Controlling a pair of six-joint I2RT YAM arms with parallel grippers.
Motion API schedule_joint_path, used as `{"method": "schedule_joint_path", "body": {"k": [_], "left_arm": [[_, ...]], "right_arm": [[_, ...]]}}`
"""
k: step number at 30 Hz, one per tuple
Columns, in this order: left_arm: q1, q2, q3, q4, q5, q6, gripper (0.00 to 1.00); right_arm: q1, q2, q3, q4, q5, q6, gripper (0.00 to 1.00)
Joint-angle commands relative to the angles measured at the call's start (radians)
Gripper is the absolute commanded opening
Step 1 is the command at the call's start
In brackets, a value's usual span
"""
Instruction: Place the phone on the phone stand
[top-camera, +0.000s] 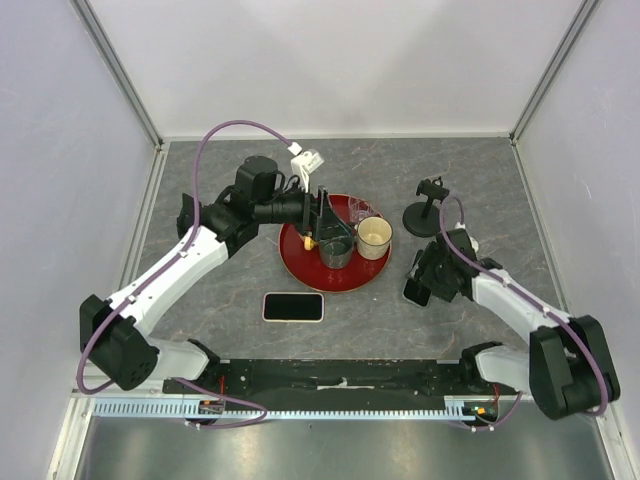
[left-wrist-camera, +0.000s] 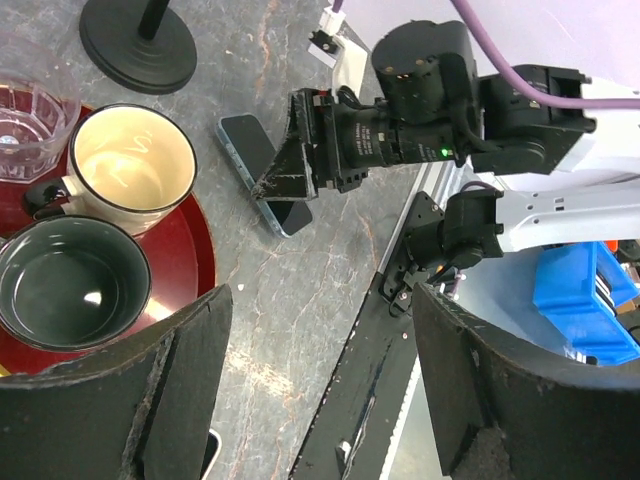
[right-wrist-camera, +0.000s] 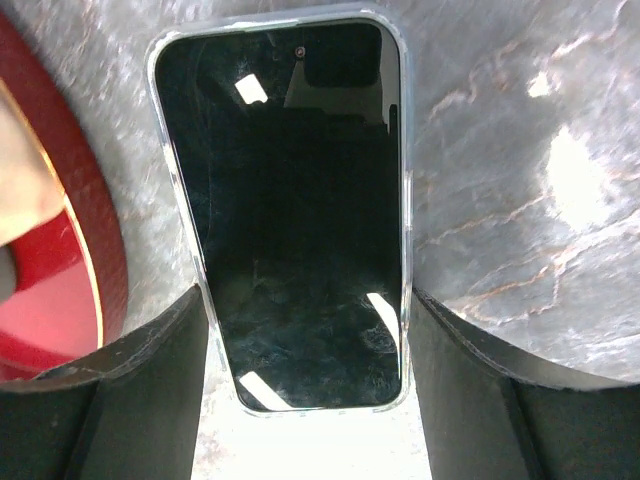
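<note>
A dark-screened phone (right-wrist-camera: 290, 200) in a clear case lies on the grey table, right of the red tray. My right gripper (right-wrist-camera: 305, 380) is shut on its lower end, one finger pressed on each long edge. The same phone (top-camera: 413, 291) and right gripper (top-camera: 418, 285) show in the top view, and the phone also shows in the left wrist view (left-wrist-camera: 250, 145). The black phone stand (top-camera: 428, 215) is upright on its round base, just behind the right gripper; it also shows in the left wrist view (left-wrist-camera: 140, 40). My left gripper (top-camera: 325, 225) is open and empty over the tray; it also shows in its own wrist view (left-wrist-camera: 320, 380).
The red tray (top-camera: 300, 265) holds a cream mug (top-camera: 374, 238), a dark cup (top-camera: 337, 250) and a clear glass (top-camera: 360, 212). A second phone (top-camera: 293, 307) in a pale case lies flat in front of the tray. White walls enclose the table.
</note>
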Motion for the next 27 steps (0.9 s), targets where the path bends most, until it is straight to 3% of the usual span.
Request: {"method": "schedule_joint_path", "body": {"k": [1, 5, 8, 13, 19, 23, 27], "left_arm": [[-0.036, 0.021, 0.013, 0.011, -0.007, 0.017, 0.78], [-0.091, 0.057, 0.074, -0.004, -0.061, -0.070, 0.68], [-0.166, 0.083, 0.145, 0.006, -0.106, -0.112, 0.66], [-0.269, 0.170, 0.238, -0.006, -0.187, -0.008, 0.68], [-0.295, 0.238, 0.176, -0.035, -0.190, 0.040, 0.68], [-0.321, 0.192, 0.130, -0.021, -0.262, 0.121, 0.69], [-0.330, 0.169, 0.116, -0.030, -0.332, 0.171, 0.71]], "right_arm": [[0.005, -0.148, -0.071, 0.125, -0.105, 0.069, 0.00], [0.005, -0.288, -0.142, 0.160, -0.073, 0.147, 0.00], [0.002, -0.418, -0.199, 0.198, -0.052, 0.178, 0.00], [0.003, -0.665, -0.286, 0.245, -0.010, 0.255, 0.00], [0.003, -0.889, -0.311, 0.313, -0.038, 0.235, 0.00], [0.003, -0.945, -0.283, 0.422, -0.098, 0.204, 0.00], [0.006, -0.836, -0.225, 0.508, -0.180, 0.236, 0.00]]}}
